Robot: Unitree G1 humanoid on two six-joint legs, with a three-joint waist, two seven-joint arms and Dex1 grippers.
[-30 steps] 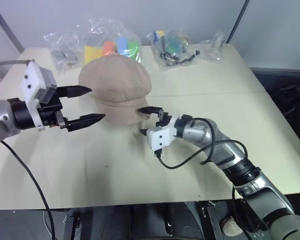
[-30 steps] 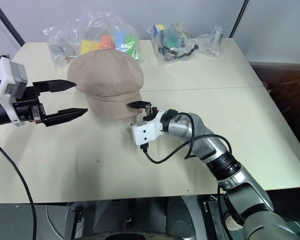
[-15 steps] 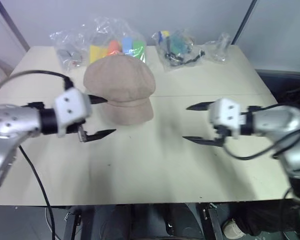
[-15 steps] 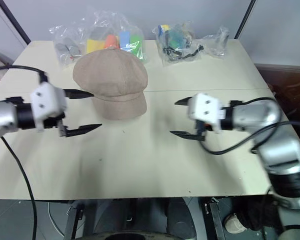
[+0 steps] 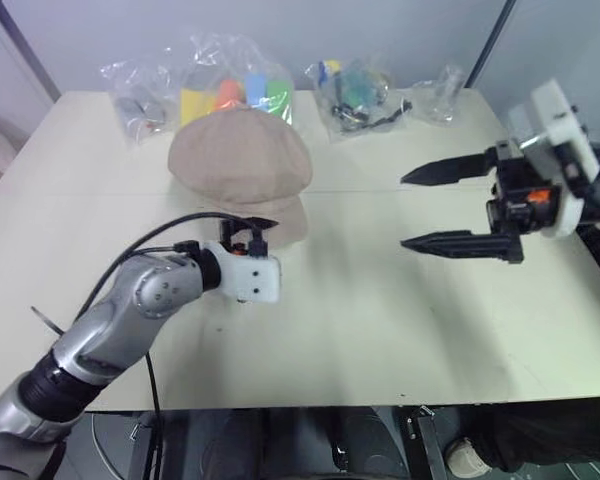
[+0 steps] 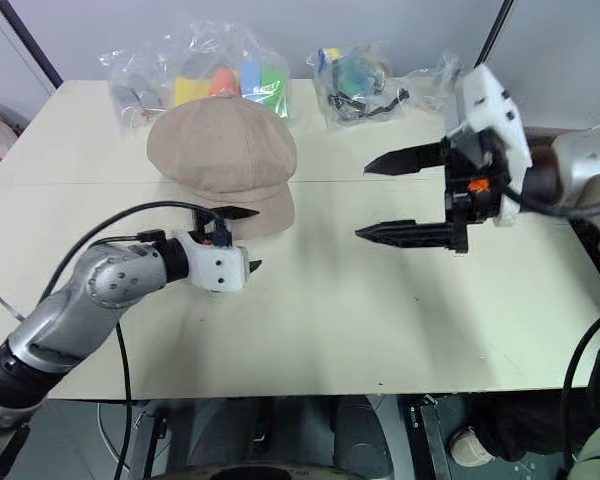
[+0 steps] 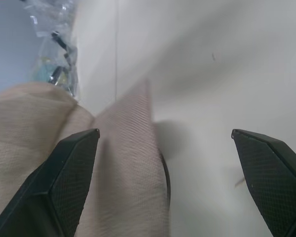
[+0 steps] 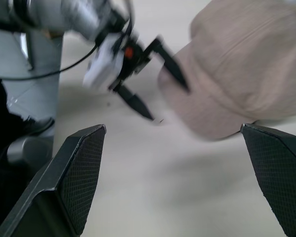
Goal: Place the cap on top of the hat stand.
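Beige-tan cap (image 6: 222,152) with a fine woven twill texture. Pale cream surface (image 6: 330,300). Clear plastic bags (image 6: 205,75) holding yellow, orange, blue and green pieces. Left gripper (image 6: 242,240): black fingers on a white housing, silver-grey arm. Right gripper (image 6: 372,200): black fingers, white housing, small orange spot.

The cap (image 5: 240,165), a soft beige-tan cloth piece with a puffy panelled crown, sat crown-up on the surface (image 5: 380,310) toward ten o'clock, its short brim pointing toward six o'clock, nothing gripping it.
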